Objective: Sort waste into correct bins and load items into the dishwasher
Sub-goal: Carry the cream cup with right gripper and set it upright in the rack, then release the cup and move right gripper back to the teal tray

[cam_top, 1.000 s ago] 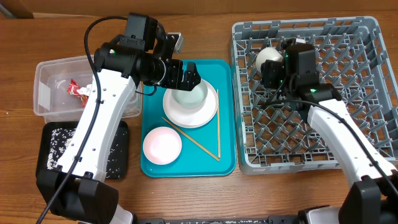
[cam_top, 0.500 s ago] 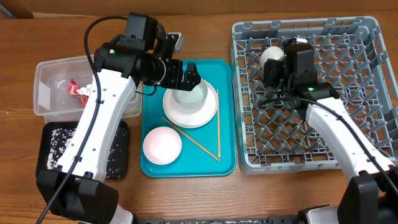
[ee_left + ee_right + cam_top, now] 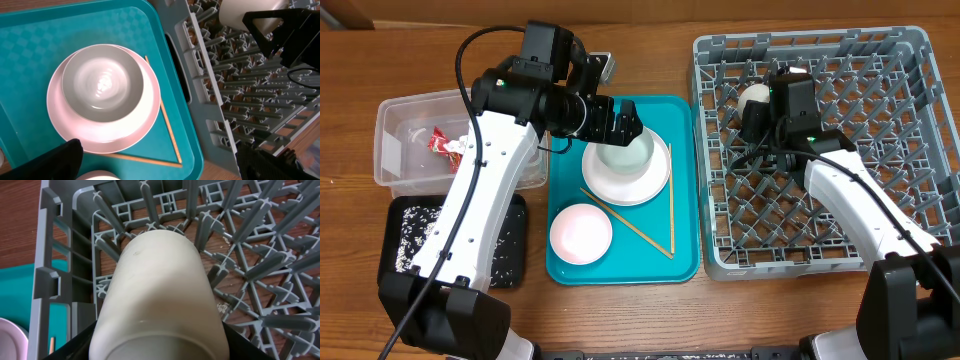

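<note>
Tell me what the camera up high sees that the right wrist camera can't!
Only the overhead view shows the clear rectangular plastic tub holding a small red crinkled wrapper, the shallow black rectangular tray with whitish crumbs, and the left hand. Only the right wrist view shows, close up, bare wood between the pegs of the large grey plastic dish rack. Both show that rack, the white cup in the right hand and the flat teal tray.

This looks to me like a lab bench staged as a dish-clearing station. A teal tray point(image 3: 685, 250) sits mid-way on a bare wooden table point(image 3: 620, 310). A grey dish rack point(image 3: 920, 140) stands just right of it, with a clear tub point(image 3: 395, 140) and a black tray point(image 3: 512, 262) to its left. My cabled arms point(image 3: 485, 190) reach over them.
</note>
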Action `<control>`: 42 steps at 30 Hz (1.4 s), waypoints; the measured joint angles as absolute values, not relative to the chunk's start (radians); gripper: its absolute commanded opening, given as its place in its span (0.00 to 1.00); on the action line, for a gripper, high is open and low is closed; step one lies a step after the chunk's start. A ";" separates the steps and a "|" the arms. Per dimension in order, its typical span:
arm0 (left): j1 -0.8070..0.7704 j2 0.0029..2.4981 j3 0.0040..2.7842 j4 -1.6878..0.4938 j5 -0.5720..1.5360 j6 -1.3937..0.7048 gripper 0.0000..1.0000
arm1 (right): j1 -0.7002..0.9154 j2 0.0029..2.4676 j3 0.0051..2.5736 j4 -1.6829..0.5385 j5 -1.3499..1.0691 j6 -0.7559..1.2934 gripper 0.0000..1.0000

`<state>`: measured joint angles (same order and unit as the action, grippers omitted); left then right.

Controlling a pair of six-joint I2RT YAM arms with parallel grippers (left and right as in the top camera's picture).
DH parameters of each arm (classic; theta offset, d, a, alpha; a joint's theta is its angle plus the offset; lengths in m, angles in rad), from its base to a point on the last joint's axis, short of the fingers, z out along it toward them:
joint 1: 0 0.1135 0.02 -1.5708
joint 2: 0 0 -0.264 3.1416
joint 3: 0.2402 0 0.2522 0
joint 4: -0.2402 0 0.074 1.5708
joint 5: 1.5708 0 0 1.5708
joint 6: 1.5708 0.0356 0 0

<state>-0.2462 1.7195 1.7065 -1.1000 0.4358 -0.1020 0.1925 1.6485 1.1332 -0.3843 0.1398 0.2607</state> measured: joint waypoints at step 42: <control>-0.246 1.720 1.707 -1.100 0.432 -0.102 1.00 | 0.192 1.702 1.315 -0.554 0.173 0.270 0.13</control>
<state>-0.2462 1.7195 1.7065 -1.1000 0.4324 -0.1020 0.1925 1.7020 1.3148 -0.5541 0.1730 0.2699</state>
